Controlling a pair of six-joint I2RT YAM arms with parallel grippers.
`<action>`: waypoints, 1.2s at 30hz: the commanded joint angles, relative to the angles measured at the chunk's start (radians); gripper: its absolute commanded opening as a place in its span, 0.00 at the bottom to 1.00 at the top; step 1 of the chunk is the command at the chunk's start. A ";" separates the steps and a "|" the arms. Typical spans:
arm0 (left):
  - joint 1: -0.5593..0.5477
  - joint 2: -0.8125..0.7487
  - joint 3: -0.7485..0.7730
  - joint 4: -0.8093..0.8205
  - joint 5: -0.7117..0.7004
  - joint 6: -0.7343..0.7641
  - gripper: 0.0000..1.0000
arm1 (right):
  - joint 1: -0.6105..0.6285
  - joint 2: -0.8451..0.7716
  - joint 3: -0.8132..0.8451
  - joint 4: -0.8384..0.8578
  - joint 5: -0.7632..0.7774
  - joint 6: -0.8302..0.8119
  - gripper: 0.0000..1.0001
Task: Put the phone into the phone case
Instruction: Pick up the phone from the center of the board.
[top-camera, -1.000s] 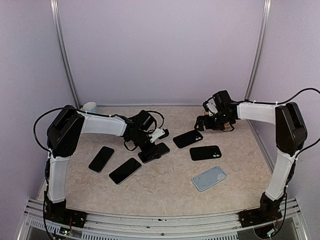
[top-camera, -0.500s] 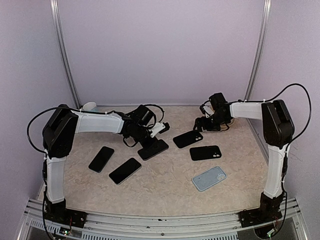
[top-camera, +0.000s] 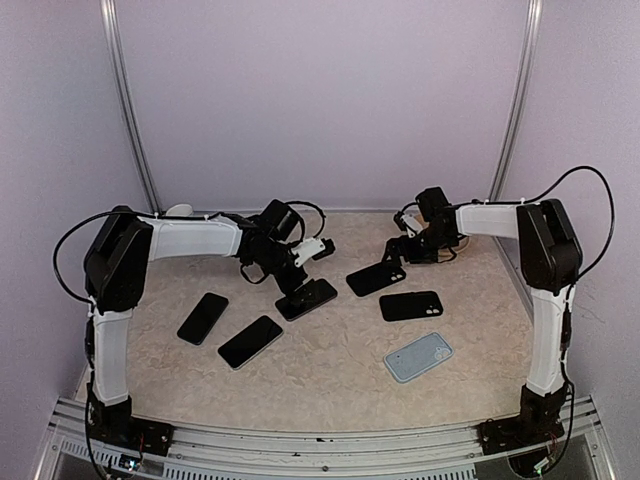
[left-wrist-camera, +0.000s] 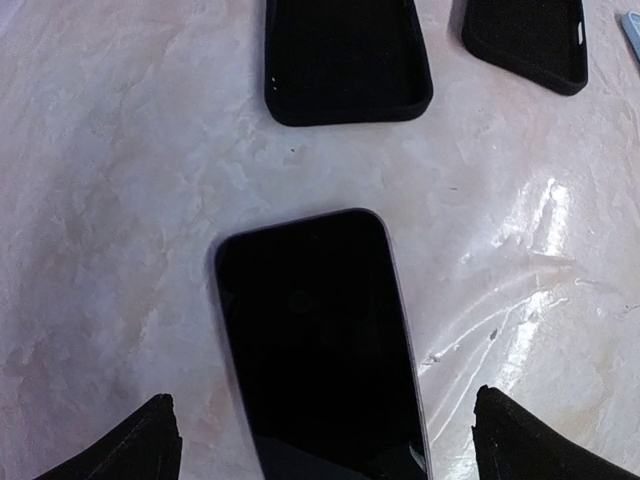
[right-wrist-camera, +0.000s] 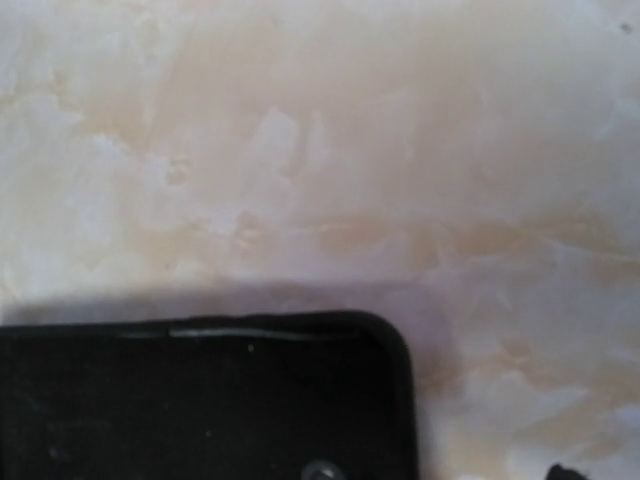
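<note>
Only the left wrist view shows the finger gap. The left end effector (left-wrist-camera: 330, 445) is spread wide, with a dark fingertip (left-wrist-camera: 130, 445) on each side of the phone (left-wrist-camera: 318, 340) and neither touching it. The phone lies flat, screen up, between and under the fingers, its near end cut off by the frame bottom. Straight ahead of the fingers is an open black case (left-wrist-camera: 345, 60), cavity up. Ahead and to the right is a second black case (left-wrist-camera: 525, 40), cropped at the top. Only a corner of the light blue case (left-wrist-camera: 632, 25) shows at the far right edge.

The top view gives the pose. The left arm (top-camera: 195, 240) stretches low across the worktop (top-camera: 330, 390) toward the centre, wrist pitched down over the phone. To its end effector's left, nearer the bases, a dark phone (top-camera: 203, 317) and another dark phone (top-camera: 250, 341) lie flat.

The right arm (top-camera: 490, 218) is folded at the elbow and reaches inward. The right end effector (top-camera: 398, 257) sits low at the far end of the open black case, contact unclear. The right wrist view is blurred and shows only a rounded black case corner, bare marble and a speck of one finger. This end effector is spread wide.
</note>
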 joint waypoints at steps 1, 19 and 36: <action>0.016 0.053 0.072 -0.019 0.038 0.057 0.99 | -0.008 0.012 0.021 -0.020 -0.028 -0.023 0.98; -0.013 0.220 0.198 -0.031 -0.025 0.041 0.99 | -0.008 -0.037 -0.015 -0.008 -0.026 -0.036 1.00; -0.012 0.230 0.172 -0.042 0.002 0.016 0.67 | -0.015 -0.018 0.007 -0.003 0.000 -0.043 1.00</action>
